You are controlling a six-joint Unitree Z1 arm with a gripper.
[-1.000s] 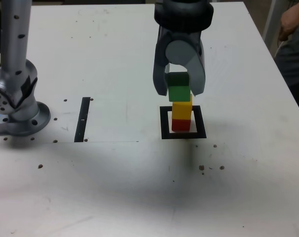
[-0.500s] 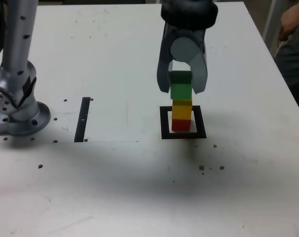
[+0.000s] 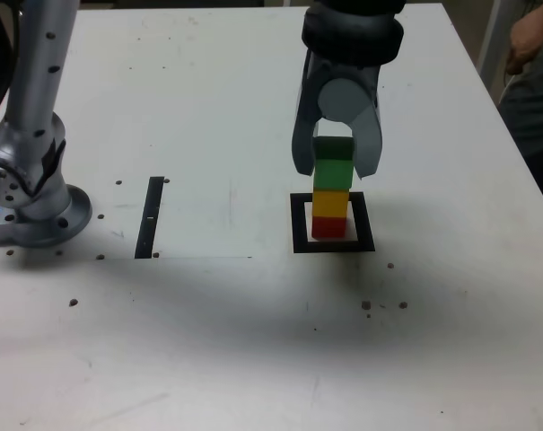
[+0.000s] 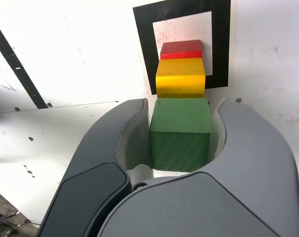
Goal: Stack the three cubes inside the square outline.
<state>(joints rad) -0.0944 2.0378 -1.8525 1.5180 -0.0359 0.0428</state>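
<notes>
Compared with one second ago, the gripper (image 3: 335,167) and the green cube (image 3: 333,162) it carries have shifted toward the exterior view's right, so the cube now lines up over the stack instead of overhanging it on the exterior view's left. Both jaws are clamped against opposite sides of the green cube, as the wrist view (image 4: 180,134) confirms. In the exterior view the green cube appears to meet the top of the yellow cube (image 3: 330,204), though actual contact cannot be confirmed. That yellow cube rests on the red cube (image 3: 329,228), which stands in the white centre of the square outline (image 3: 298,224) on the white worktop (image 3: 208,108). A thin black strip (image 3: 150,216) lies well apart toward the exterior view's left, near the arm's base (image 3: 39,211).
</notes>
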